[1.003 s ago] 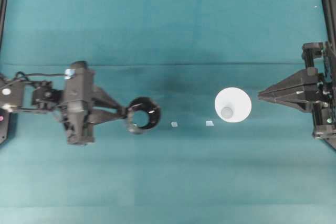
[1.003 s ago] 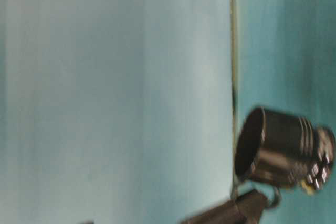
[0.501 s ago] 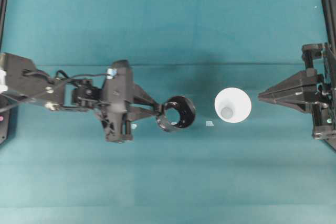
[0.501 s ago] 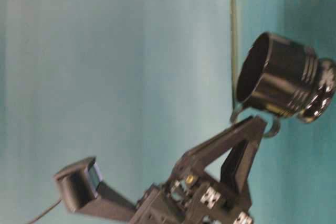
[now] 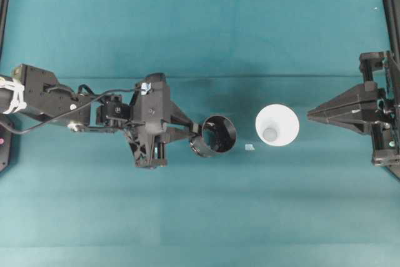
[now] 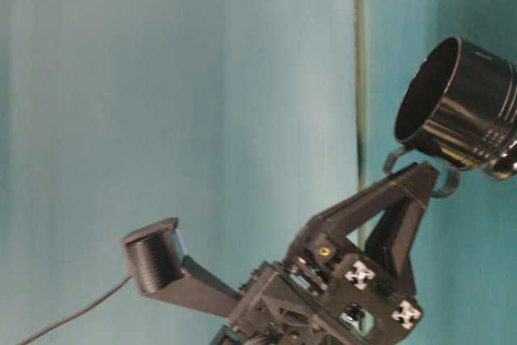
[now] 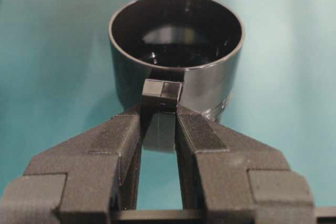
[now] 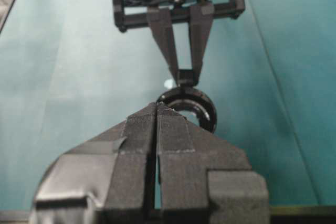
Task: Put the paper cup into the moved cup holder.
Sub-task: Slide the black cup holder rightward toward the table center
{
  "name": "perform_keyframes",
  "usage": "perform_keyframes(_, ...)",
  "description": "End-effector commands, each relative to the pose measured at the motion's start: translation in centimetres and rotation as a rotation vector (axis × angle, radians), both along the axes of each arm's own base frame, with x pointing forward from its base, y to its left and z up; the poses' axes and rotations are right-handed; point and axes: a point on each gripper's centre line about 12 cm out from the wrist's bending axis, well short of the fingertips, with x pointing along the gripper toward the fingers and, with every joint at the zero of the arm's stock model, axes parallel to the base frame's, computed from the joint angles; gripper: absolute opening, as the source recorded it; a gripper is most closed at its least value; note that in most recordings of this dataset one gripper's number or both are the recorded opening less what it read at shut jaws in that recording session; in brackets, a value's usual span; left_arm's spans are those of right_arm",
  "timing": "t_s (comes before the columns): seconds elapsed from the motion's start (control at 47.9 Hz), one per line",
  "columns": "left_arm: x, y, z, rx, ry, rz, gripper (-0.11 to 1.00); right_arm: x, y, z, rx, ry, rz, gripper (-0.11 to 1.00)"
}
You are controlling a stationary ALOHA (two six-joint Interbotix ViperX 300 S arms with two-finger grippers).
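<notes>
Two arms share the teal counter, one from each side of the overhead view. The left pincer is clamped on the small side handle of the cup holder, a glossy black round mug-like piece; the left wrist view shows both fingers pressed against the handle's block, the jaws standing only narrowly apart with the handle between them. In the table-level view the cup holder is carried at the pincer's tip with its open mouth turned away from the counter, and whether its base touches the surface cannot be told there. The paper cup stands upright, plain white with its wide rim up and a grey base visible inside, just to the right of the holder and apart from it. A small pale scrap lies on the counter between the two. The right pincer sits near the right edge, its fingers pressed fully together on nothing, its tip pointing at the cup and near it without touching.
</notes>
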Motion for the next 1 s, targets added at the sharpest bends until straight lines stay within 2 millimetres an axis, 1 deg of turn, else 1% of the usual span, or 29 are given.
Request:
perform_keyframes(0.0, 0.1, -0.1, -0.2, -0.004, 0.0, -0.001, 0.2, 0.2, -0.1, 0.8, 0.013, -0.021, -0.007, 0.01)
perform_keyframes(0.167, -0.4, -0.1, -1.2, -0.008, 0.04, 0.001, 0.2, 0.3, -0.1, 0.8, 0.013, -0.02, -0.007, 0.01)
perform_keyframes(0.292, -0.7, -0.1, -1.5, -0.008, 0.061, 0.001, 0.2, 0.2, -0.1, 0.8, 0.013, -0.018, -0.007, 0.01)
perform_keyframes(0.585, -0.4, -0.2, -1.2, -0.005, 0.037, -0.002, 0.2, 0.2, -0.1, 0.5, 0.015, -0.001, -0.007, 0.01)
perform_keyframes(0.752, -0.4, -0.1, -1.5, -0.008, 0.046, 0.001, 0.2, 0.2, -0.1, 0.5, 0.015, 0.005, -0.008, 0.01)
perform_keyframes(0.815, -0.4, -0.2, -1.6, -0.009, 0.049, 0.0, 0.27, 0.2, -0.1, 0.5, 0.013, 0.005, -0.008, 0.01)
perform_keyframes(0.982, -0.2, -0.2, -1.6, -0.009, 0.046, 0.0, 0.55, 0.2, -0.1, 0.5, 0.015, 0.006, -0.01, 0.01)
